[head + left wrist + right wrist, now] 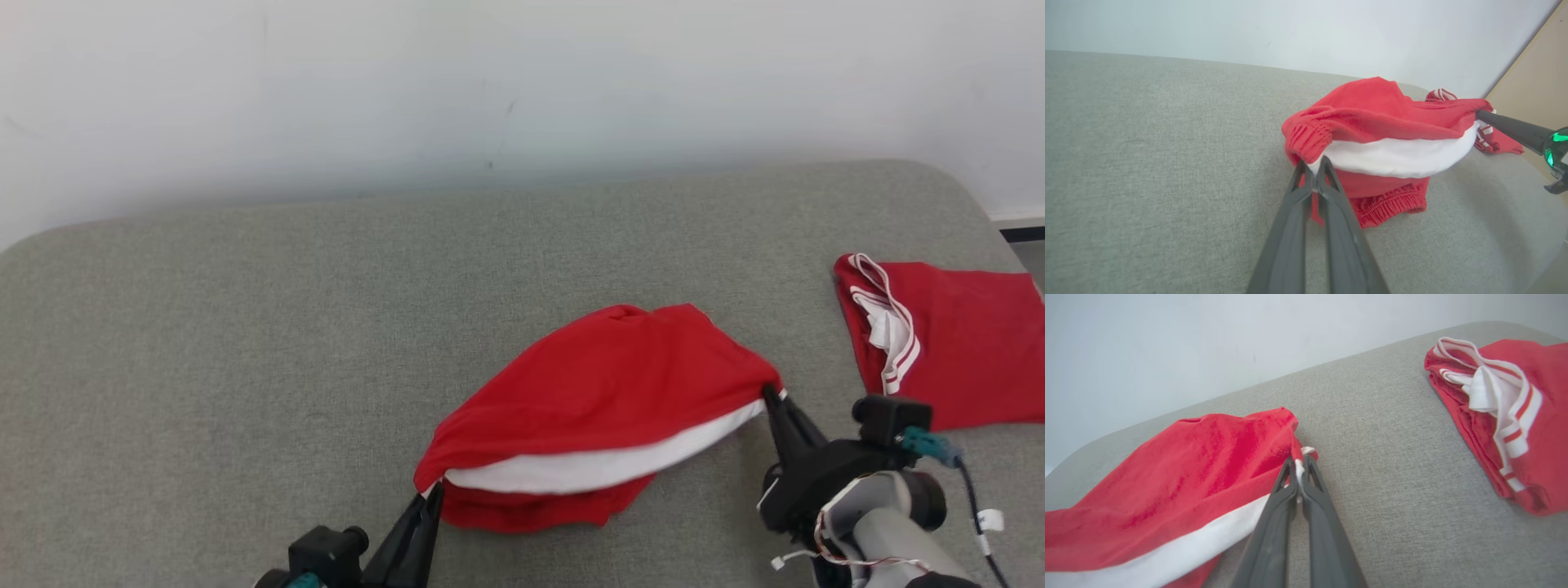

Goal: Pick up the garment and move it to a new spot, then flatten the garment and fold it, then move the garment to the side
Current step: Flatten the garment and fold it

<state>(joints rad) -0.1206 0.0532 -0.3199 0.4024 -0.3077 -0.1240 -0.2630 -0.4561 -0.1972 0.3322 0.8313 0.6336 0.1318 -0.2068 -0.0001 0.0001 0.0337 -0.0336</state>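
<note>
Head view crops left claw (434,490), which, like right claw (768,392), clamps garment (604,396).

Head view: from above, facing forward and down across the grey surface (245,327). Wrist views: low and close behind left hand (1313,164) and right hand (1298,459) — all three share the red garment (604,384).

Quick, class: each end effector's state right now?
Left end effector: closed, holding the red garment by its white-banded edge.
Right end effector: closed, holding the same garment's other end.
</note>
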